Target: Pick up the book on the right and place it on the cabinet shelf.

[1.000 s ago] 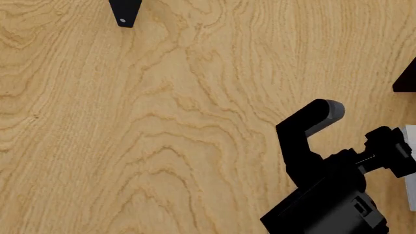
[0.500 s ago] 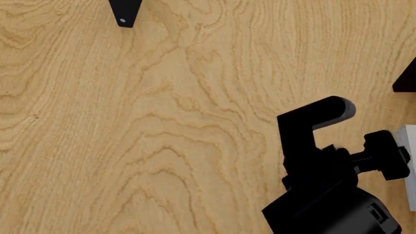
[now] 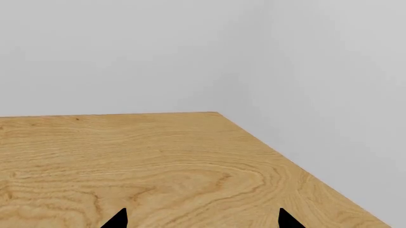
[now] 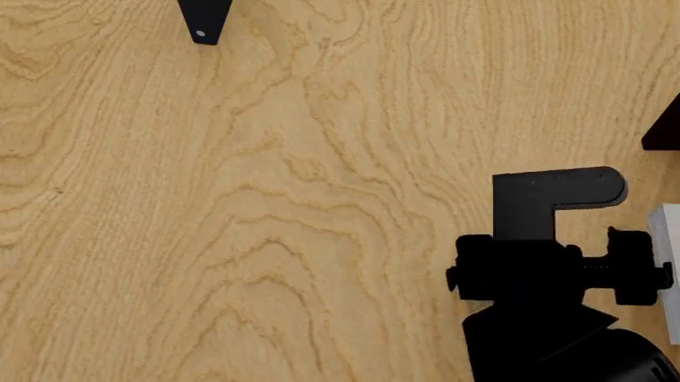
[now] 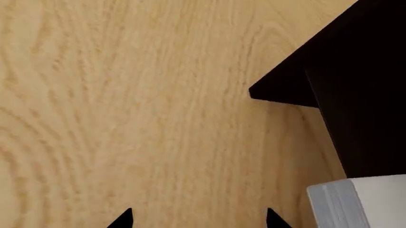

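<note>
The head view and the right wrist view showed the book (image 5: pixel 374 202) beside the dark cabinet shelf (image 5: pixel 355 80). Both arms' fingers were spread over the wooden tabletop (image 4: pixel 266 223).

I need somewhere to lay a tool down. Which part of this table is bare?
The table is bare from the black object at the far edge across to the right arm. It is crowded at the right edge: the book and the cabinet shelf.
</note>
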